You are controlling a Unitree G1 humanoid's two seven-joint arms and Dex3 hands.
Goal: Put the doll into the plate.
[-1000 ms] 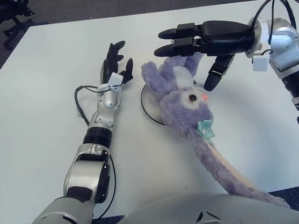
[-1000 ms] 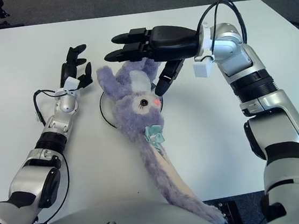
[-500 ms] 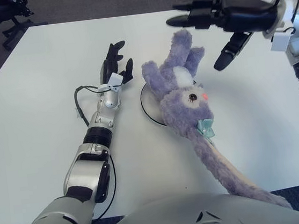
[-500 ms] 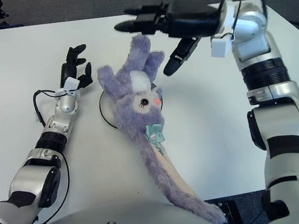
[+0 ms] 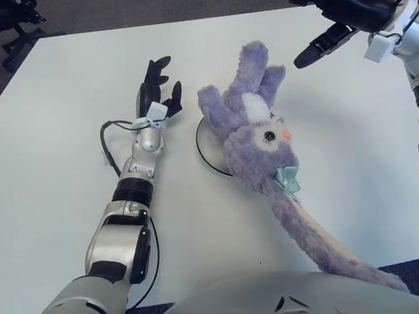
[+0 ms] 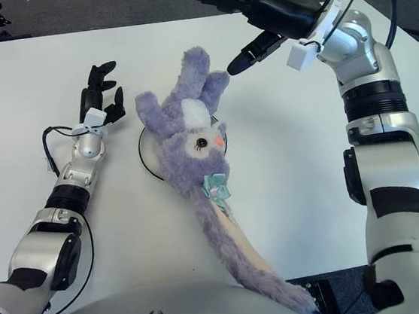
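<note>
- While the doll [image 5: 256,133] lies with its head and ears over the plate [image 5: 206,144], its long body trails off the rim toward the robot across the table [image 5: 49,145], so I judge the placing only partly done
- The right hand [image 5: 328,3] hangs above and beyond the doll's ears, fingers spread wide and holding nothing; the doll sits below it and toward the robot
- The left hand [image 5: 157,83] shows just left of the plate, fingers relaxed and open, idle
- To finish well, the right hand should come down and nearer, to the body below the bow [image 5: 288,180], not the ears
- Close on the thick middle, lift, and fold the tail end in over the plate
- The plush is limp, so expect it to sag; release only once most of it sits within the rim
</note>
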